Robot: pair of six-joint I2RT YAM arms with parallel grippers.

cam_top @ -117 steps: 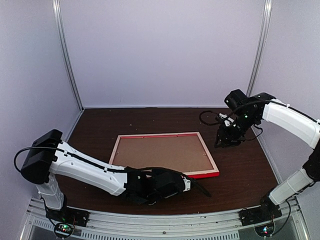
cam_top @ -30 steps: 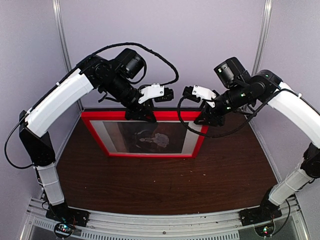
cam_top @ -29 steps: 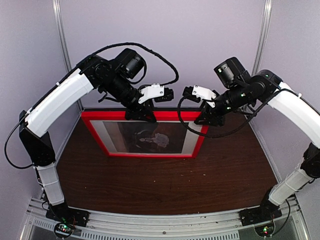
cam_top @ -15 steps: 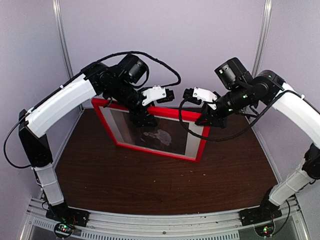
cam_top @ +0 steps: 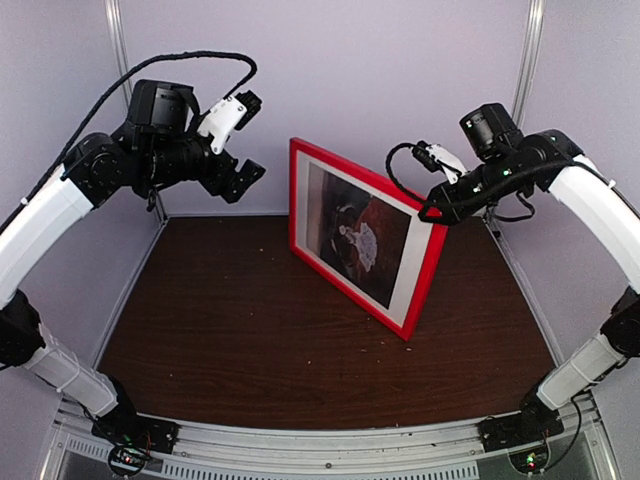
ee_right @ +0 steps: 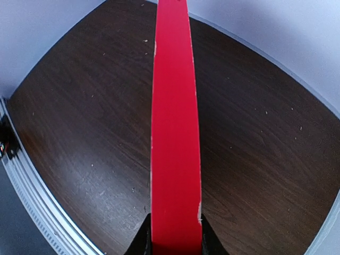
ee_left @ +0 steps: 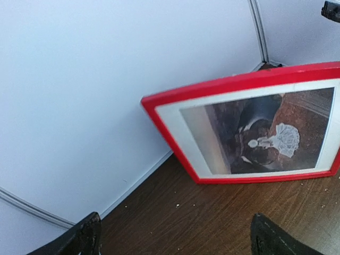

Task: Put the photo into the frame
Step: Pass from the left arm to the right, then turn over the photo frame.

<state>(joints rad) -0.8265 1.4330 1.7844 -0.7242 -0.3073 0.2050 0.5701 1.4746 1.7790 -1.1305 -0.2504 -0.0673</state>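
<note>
Since half a second ago our left pincer [cam_top: 240, 180] has come off the frame [cam_top: 296, 200] and swung up and left, well apart from it; its fingers are spread with nothing between them, and our left wrist view shows both dark tips low with the frame beyond. Frame has also swivelled: it now stands upright across the middle of the bench [cam_top: 220, 330], red face turned toward our left arm, lower edge down at the wood. Right pincer [cam_top: 437, 212] is pinching the frame's top edge near the upper right corner; in our right wrist view the two fingers clamp either side of the red strip. We see the photo [cam_top: 360, 240] inside the frame, behind a white mat [cam_top: 403, 290], white-dressed figure at centre.
</note>
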